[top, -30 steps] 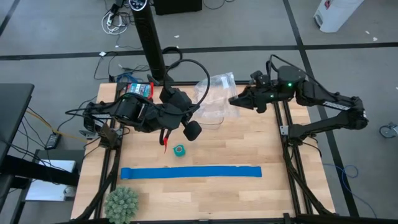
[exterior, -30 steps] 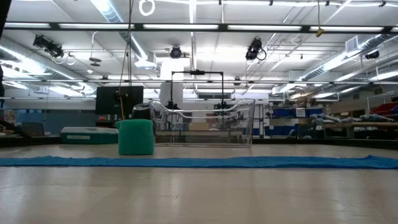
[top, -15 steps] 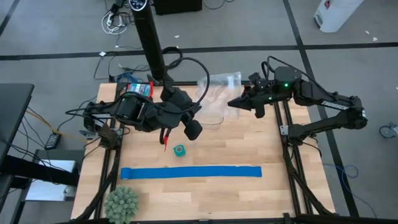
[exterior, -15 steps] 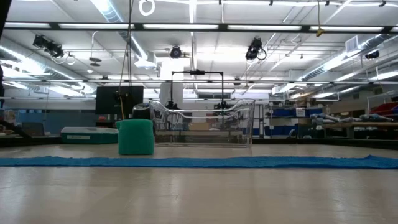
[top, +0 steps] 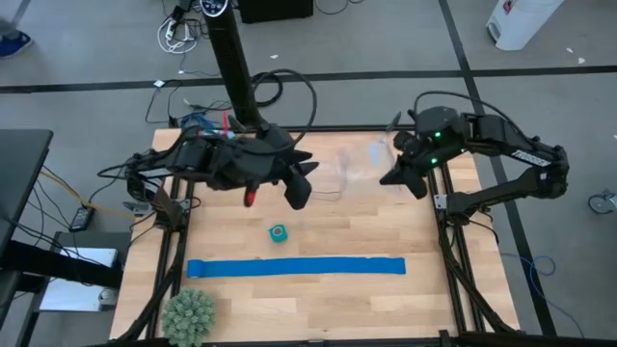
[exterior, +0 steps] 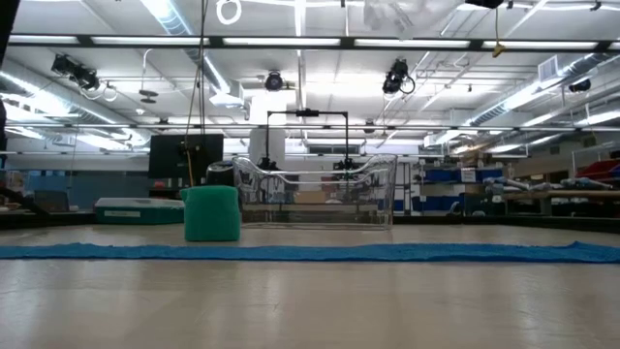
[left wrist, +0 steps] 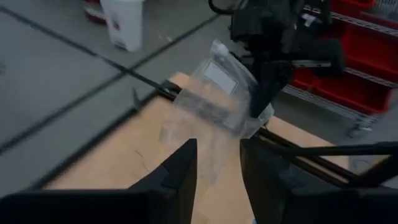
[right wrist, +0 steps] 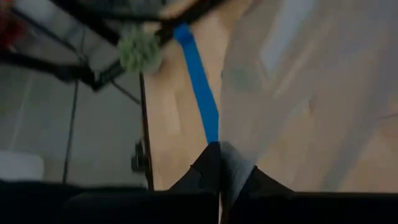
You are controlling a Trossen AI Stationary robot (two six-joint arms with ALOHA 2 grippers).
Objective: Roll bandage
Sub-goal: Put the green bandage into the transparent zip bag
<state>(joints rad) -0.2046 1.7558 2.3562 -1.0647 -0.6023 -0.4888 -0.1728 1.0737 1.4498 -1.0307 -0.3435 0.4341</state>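
A small teal roll (top: 278,233) is standing on its flat end on the wooden table, also plain in the low view (exterior: 211,213). No gripper touches it. My right gripper (top: 397,177) hovers over the table's far right part, shut on a clear plastic bag (top: 355,164). My left gripper (top: 300,190) hangs above the table just beyond the roll, open (left wrist: 217,167); the bag (left wrist: 214,102) shows past the gap between its fingers. My right gripper pinches an edge of the clear bag (right wrist: 225,163) between its two shut fingers. The fingers slant downward toward the table's left. The bag (left wrist: 214,102) spreads away from them, lifted clear of the table and showing at the top of the low view (exterior: 402,12).
The bandage, a long royal-blue strip (top: 296,266), lies flat across the table nearer the front edge. A green spiky ball (top: 188,313) sits at the near left corner. A clear box (exterior: 315,189) and a teal case (exterior: 136,209) stand beyond the roll in the low view.
My right gripper has tipped downward, swung a little toward the near edge and taken hold of the clear bag. The bag, which my shut left gripper already held up in the air, now comes into the top of the low view.
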